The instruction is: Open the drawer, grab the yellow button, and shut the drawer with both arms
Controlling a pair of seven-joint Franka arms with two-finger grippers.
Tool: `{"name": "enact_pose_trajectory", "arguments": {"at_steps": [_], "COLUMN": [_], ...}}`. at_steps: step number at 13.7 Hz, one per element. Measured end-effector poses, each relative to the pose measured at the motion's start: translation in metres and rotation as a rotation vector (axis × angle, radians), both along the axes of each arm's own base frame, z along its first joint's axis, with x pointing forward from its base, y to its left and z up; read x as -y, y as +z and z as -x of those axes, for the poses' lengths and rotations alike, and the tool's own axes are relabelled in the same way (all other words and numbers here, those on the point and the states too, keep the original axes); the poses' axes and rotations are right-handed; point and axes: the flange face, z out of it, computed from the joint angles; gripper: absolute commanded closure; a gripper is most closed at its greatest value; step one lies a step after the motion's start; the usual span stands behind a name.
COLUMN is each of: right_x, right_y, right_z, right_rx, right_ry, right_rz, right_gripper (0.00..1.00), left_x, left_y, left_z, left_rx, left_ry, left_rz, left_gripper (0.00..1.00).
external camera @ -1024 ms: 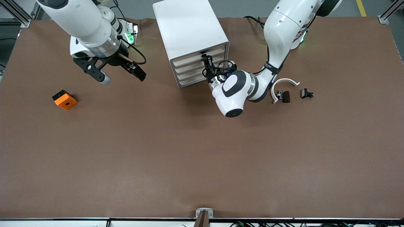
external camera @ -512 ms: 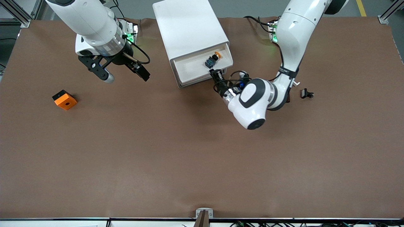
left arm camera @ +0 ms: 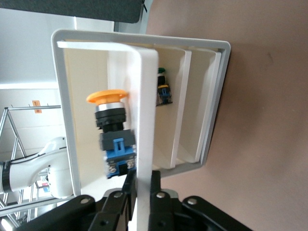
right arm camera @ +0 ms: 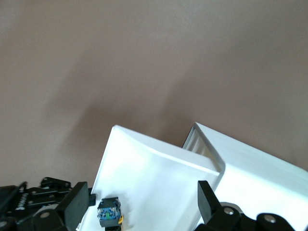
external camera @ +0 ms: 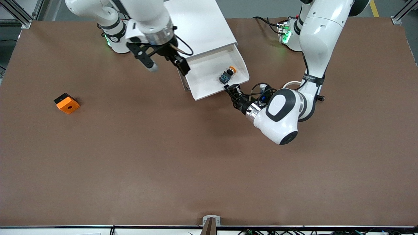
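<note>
The top drawer (external camera: pixel 209 85) of the white cabinet (external camera: pixel 196 23) stands pulled out. The button (external camera: pixel 227 74), orange-capped with a dark blue body, lies in it near the front lip. My left gripper (external camera: pixel 230 88) is shut on that lip; in the left wrist view the fingers (left arm camera: pixel 139 185) pinch the drawer front (left arm camera: pixel 146 106), with the button (left arm camera: pixel 113 130) just inside. My right gripper (external camera: pixel 167 68) hangs open over the drawer's corner by the cabinet. In the right wrist view the gripper (right arm camera: pixel 143 207) spans the drawer (right arm camera: pixel 154 168), and the button (right arm camera: pixel 109 214) is near one finger.
An orange block (external camera: pixel 67 103) with a black hole lies toward the right arm's end of the table. A white arc (external camera: pixel 289 84) peeks out by the left arm's wrist. A lower drawer shows a small green-capped part (left arm camera: pixel 163 89).
The left gripper has pulled the drawer from closed to well out, baring the button. The right arm has swung from over bare table to over the open drawer.
</note>
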Motion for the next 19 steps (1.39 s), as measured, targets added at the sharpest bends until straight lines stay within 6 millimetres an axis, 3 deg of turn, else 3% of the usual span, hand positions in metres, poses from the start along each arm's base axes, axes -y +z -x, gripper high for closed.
{"name": "enact_pose_trajectory", "arguments": {"at_steps": [3, 7, 10, 13, 16, 19], "right_x": [-0.037, -0.057, -0.077, -0.105, -0.128, -0.142], "right_y": [-0.021, -0.04, -0.052, -0.066, -0.084, -0.106], "right_z": [0.004, -0.002, 0.006, 0.017, 0.023, 0.022], "right_rx": [-0.008, -0.018, -0.026, -0.004, 0.032, 0.05], "right_ry": [-0.019, -0.023, -0.024, 0.015, 0.046, 0.066], "right_rz": [0.026, 0.042, 0.053, 0.074, 0.063, 0.066], "right_gripper": [0.0, 0.0, 0.0, 0.0, 0.0, 0.0], "left_x": [-0.016, -0.03, -0.072, -0.115, -0.133, -0.15], "left_y": [0.02, 0.056, 0.076, 0.081, 0.084, 0.106], "left_z": [-0.02, -0.044, -0.07, -0.083, -0.087, -0.088], "left_rx": [0.026, 0.097, 0.201, 0.391, 0.535, 0.689], "left_ry": [0.038, 0.071, 0.093, -0.049, -0.236, -0.481], "left_rz": [0.021, 0.046, 0.069, 0.01, -0.057, -0.04], "left_gripper": [0.0, 0.0, 0.0, 0.0, 0.0, 0.0]}}
